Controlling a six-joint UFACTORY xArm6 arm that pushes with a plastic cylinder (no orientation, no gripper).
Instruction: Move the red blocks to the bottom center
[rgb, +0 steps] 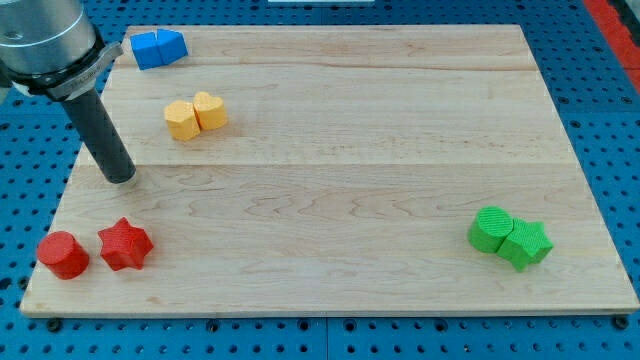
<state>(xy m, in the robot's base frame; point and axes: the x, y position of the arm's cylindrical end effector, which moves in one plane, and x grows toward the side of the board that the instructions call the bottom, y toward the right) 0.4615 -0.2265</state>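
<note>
Tool, my tip (121, 178), touches nothing, w/ red star (125, 245) & red cylinder (63, 254) below.

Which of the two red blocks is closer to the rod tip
The red star-shaped block; it lies just below my tip, while the red cylinder sits further toward the view's left.

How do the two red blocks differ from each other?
The red cylinder has a round top, while the red star has points. The cylinder lies nearest the board's left edge; the star sits to its right, slightly higher in the view and apart from it. The star is also the one closer to my tip, which stands above both, touching neither. Both are the same red and lie in the bottom left corner.
</note>
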